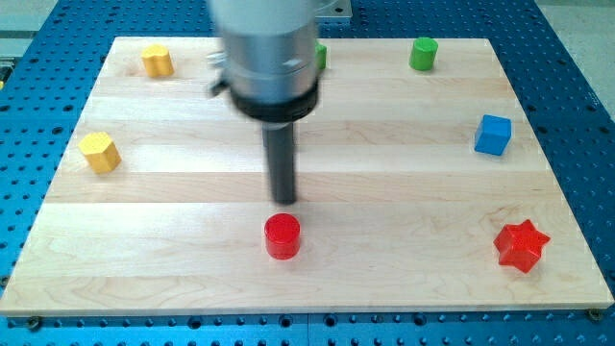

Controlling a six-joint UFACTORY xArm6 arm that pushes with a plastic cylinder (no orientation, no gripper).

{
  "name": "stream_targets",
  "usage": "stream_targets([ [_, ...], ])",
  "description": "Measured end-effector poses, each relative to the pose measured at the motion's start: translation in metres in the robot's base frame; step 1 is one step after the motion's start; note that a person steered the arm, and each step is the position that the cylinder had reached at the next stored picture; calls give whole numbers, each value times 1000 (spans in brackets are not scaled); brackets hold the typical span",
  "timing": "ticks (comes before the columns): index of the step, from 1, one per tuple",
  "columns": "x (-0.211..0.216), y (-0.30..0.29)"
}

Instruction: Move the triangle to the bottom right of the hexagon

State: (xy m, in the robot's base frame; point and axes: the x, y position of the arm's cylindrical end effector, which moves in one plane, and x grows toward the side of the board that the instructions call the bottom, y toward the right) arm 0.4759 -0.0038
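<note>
Tip [283,200] mid-board; red cylinder [282,236] just beside it, on the near side. Open wood toward both view sides. Yellow hexagon [100,153] at left edge, blue cube [493,135] and red star [521,246] at right edge.

green block [321,56] mostly hidden behind blurred arm housing [264,48], housing cut off at the view's top
</note>
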Motion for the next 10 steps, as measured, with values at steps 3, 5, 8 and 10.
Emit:
stream_targets([
  [3, -31, -101],
  [5, 7, -147],
  [8, 58, -142],
  [10, 12, -125],
])
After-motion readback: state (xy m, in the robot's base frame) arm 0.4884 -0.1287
